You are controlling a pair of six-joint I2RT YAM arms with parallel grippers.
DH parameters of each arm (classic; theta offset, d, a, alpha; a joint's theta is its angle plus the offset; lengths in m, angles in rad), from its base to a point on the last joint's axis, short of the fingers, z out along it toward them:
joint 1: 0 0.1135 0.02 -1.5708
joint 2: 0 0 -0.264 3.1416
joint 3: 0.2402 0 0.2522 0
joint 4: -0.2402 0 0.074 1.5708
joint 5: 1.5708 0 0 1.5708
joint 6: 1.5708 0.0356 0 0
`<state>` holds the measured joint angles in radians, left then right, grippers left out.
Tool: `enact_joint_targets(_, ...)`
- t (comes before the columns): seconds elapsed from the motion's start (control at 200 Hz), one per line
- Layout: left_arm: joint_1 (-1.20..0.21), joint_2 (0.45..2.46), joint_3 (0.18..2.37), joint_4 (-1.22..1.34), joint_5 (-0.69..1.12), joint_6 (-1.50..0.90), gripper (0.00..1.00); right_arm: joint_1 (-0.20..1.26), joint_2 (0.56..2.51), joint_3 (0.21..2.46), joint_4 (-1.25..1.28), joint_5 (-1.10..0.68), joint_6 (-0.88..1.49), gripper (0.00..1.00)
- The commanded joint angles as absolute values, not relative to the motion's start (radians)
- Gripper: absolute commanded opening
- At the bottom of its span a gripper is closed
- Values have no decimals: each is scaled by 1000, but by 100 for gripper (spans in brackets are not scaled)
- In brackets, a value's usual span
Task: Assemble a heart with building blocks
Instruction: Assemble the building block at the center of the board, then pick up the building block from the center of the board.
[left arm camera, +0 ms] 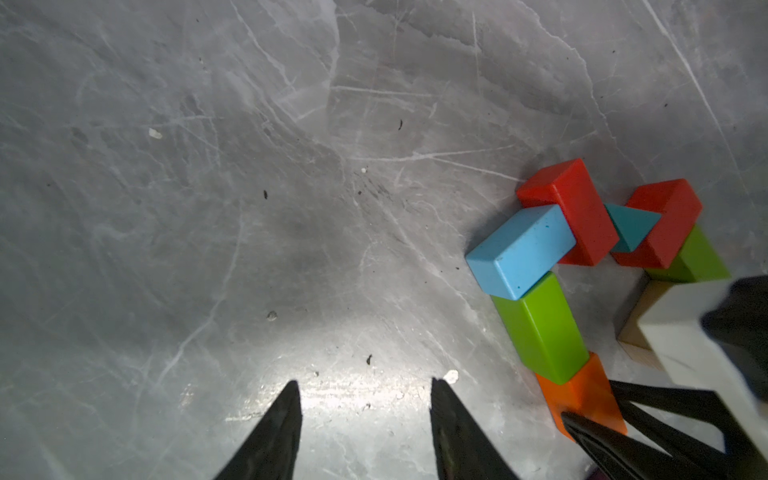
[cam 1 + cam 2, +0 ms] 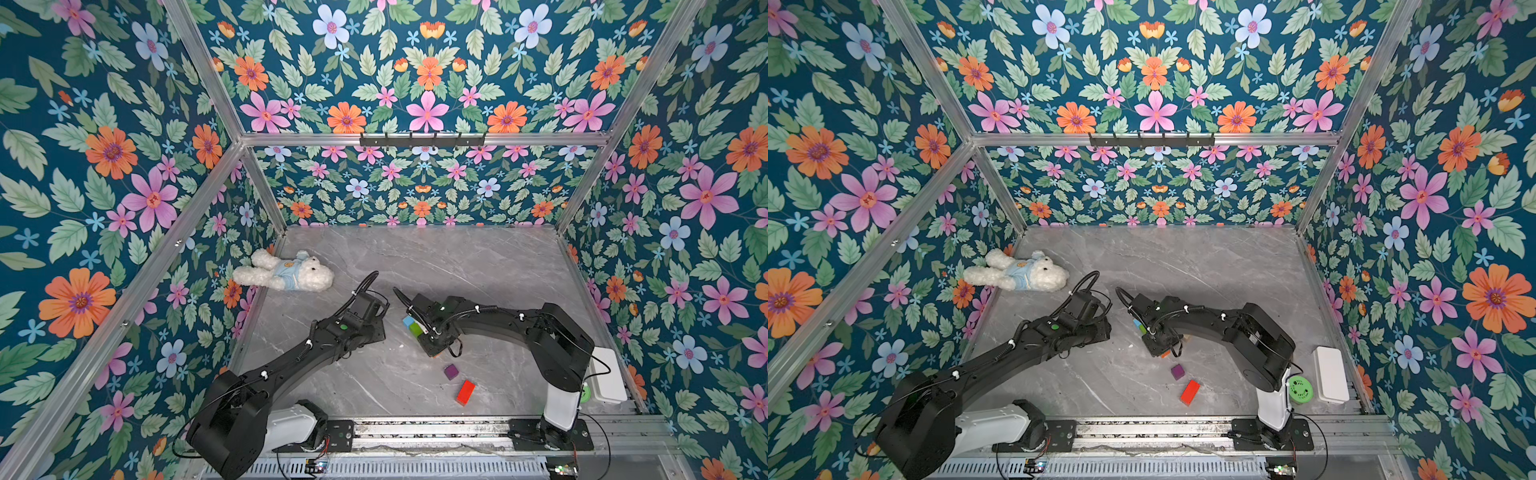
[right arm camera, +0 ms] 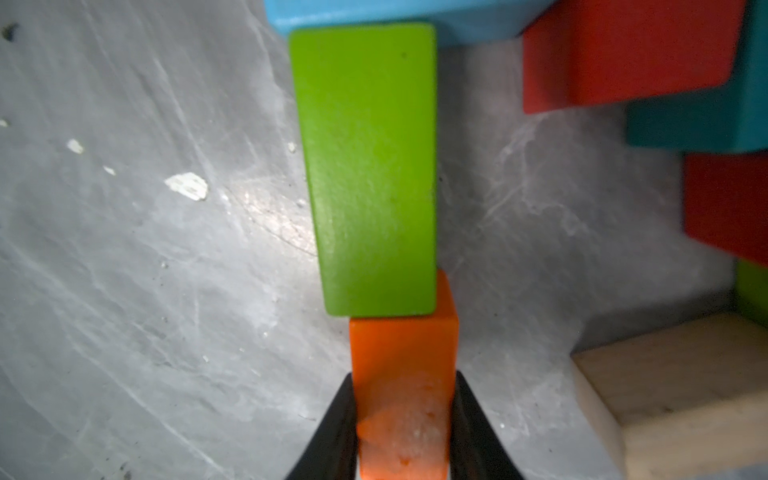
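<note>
Fingers (image 3: 336,428) of the right hand (image 3: 403,376) are apparently closed on the orange block (image 3: 405,345), set in line with the heart's (image 1: 577,208) green block (image 3: 370,166); the left hand (image 1: 363,381) is held open, empty, nearby.

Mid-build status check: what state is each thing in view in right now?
left gripper: open, empty, above table
right gripper: shut on orange block
orange block: gripped, end touching green block
heart: unfinished, bottom tip missing
purple cube: loose, apart from heart
spare red block: loose, lying flat, untouched
bear: lying down
</note>
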<state>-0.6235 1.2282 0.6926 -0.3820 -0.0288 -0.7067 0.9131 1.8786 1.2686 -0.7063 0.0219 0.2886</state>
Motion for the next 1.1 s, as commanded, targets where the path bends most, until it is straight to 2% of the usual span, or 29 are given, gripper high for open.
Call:
enact_joint_targets(0.0, -624, 1230, 703, -371, -37, -708, 55, 915, 1851, 1270, -714, 40, 290, 42)
enact_joint_targets(0.205, -637, 1255, 755, -375, -28, -679, 60, 922, 1673, 1289, -754, 101, 340, 59)
enact_joint_targets(0.25, -654, 1271, 775, -375, -29, -668, 61, 921, 1597, 1286, -765, 164, 377, 62)
enact_joint_targets(0.3, -699, 1296, 808, -378, -38, -652, 62, 907, 1525, 1281, -810, 310, 457, 64)
enact_joint_targets(0.375, -803, 1356, 884, -379, -60, -613, 64, 809, 1411, 1259, -914, 403, 619, 65)
enact_joint_targets(0.51, -1007, 1534, 1062, -423, -47, -529, 66, 541, 1136, 1105, -944, 285, 759, 63)
enact_joint_targets(0.635, -1168, 1698, 1233, -496, -28, -461, 66, 397, 1002, 1042, -1011, 227, 758, 63)
enact_joint_targets(0.855, -1327, 1903, 1387, -594, 81, -434, 63, 370, 957, 1014, -1104, 228, 755, 65)
enact_joint_targets(1.095, -1338, 1946, 1403, -661, 70, -460, 63, 357, 920, 1012, -1123, 222, 741, 67)
